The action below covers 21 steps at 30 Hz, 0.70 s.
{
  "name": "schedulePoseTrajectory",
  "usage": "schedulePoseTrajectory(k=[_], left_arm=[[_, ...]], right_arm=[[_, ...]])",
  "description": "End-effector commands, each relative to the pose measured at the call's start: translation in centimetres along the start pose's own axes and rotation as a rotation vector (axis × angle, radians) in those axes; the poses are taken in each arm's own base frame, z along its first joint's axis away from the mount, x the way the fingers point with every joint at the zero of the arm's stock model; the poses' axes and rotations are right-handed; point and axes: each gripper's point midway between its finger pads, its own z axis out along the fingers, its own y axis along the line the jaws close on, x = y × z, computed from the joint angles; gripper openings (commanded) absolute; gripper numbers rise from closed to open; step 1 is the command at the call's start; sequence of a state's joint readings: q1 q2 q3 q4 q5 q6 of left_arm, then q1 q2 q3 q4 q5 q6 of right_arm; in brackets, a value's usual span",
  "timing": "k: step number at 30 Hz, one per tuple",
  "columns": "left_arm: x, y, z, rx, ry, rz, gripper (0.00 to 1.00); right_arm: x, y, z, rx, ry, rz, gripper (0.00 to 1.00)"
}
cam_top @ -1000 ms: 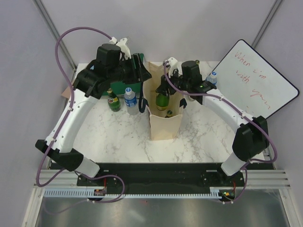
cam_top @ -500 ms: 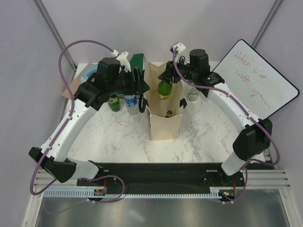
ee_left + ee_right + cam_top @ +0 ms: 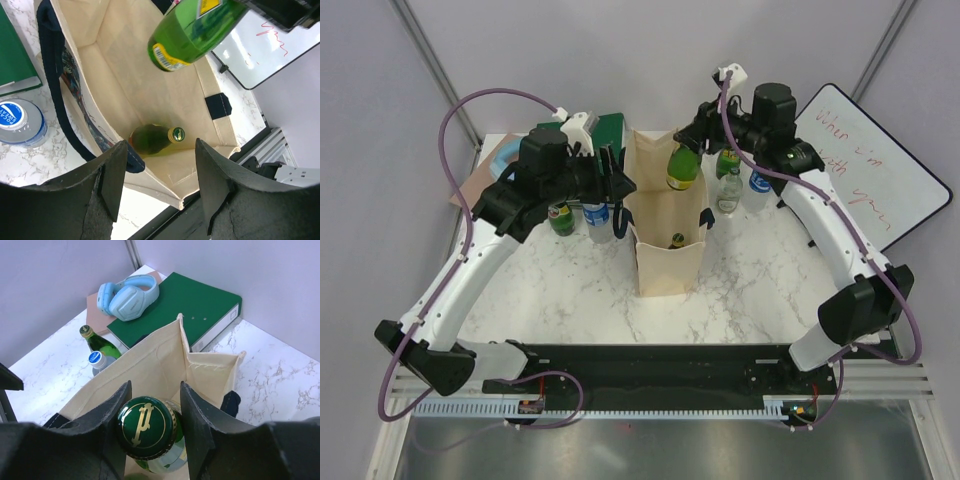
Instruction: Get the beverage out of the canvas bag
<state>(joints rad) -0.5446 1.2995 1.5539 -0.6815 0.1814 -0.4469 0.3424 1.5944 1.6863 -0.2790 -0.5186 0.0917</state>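
The cream canvas bag [image 3: 666, 274] with navy handles stands open mid-table. My right gripper [image 3: 692, 150] is shut on the cap of a green glass beverage bottle [image 3: 682, 168], which hangs tilted above the bag's mouth. In the right wrist view the green cap [image 3: 148, 427] sits between the fingers of the right gripper [image 3: 154, 396], over the bag [image 3: 145, 365]. Another green bottle [image 3: 152, 140] lies inside the bag [image 3: 115, 65]. My left gripper [image 3: 161, 146] hovers open at the bag's left rim, by a navy handle [image 3: 50, 75]. The held bottle [image 3: 192, 27] shows above.
A green bottle [image 3: 560, 216] and a water bottle [image 3: 596, 210] stand left of the bag. Three more bottles [image 3: 729, 190] stand to its right. A green binder [image 3: 185, 305] with blue headphones [image 3: 127, 295] lies at the back left. A whiteboard [image 3: 865, 170] leans at the right.
My right gripper has lifted the green bottle up out of the bag and drawn it back and to the right. The left arm shifted slightly beside the bag.
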Motion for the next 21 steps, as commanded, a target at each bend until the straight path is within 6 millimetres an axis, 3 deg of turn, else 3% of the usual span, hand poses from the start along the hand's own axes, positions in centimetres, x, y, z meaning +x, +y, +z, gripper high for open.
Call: schedulePoseTrajectory(k=[1,8,14,15,17,18,20,21], left_arm=[[-0.8,-0.8,0.0,0.055,-0.034,0.058,0.63],[-1.2,-1.3,0.7,0.086,-0.035,0.071,0.63],[-1.3,-1.5,1.1,0.1,-0.032,0.075,0.64],[-1.3,-1.6,1.1,0.1,-0.034,0.075,0.64],[-1.5,-1.6,1.1,0.1,-0.04,0.078,0.65],[-1.5,-1.6,1.2,0.102,-0.041,0.078,0.66],[-2.0,-1.8,1.0,0.111,-0.064,0.076,0.7],[-2.2,-1.9,0.9,0.115,-0.076,0.072,0.73]], right_arm=[[-11.9,3.5,-7.1,-0.029,-0.306,-0.13,0.0],[-12.4,2.2,-11.3,0.057,-0.322,-0.15,0.0],[-10.9,-0.1,-14.4,0.167,-0.3,-0.169,0.0],[-9.3,-0.9,-14.3,0.188,-0.263,-0.162,0.0],[-8.1,-1.5,-15.4,0.246,-0.244,-0.195,0.0],[-5.9,-2.6,-15.3,0.277,-0.202,-0.19,0.0],[-4.6,-3.1,-16.3,0.332,-0.19,-0.211,0.0],[-2.7,-3.9,-16.2,0.351,-0.155,-0.196,0.0]])
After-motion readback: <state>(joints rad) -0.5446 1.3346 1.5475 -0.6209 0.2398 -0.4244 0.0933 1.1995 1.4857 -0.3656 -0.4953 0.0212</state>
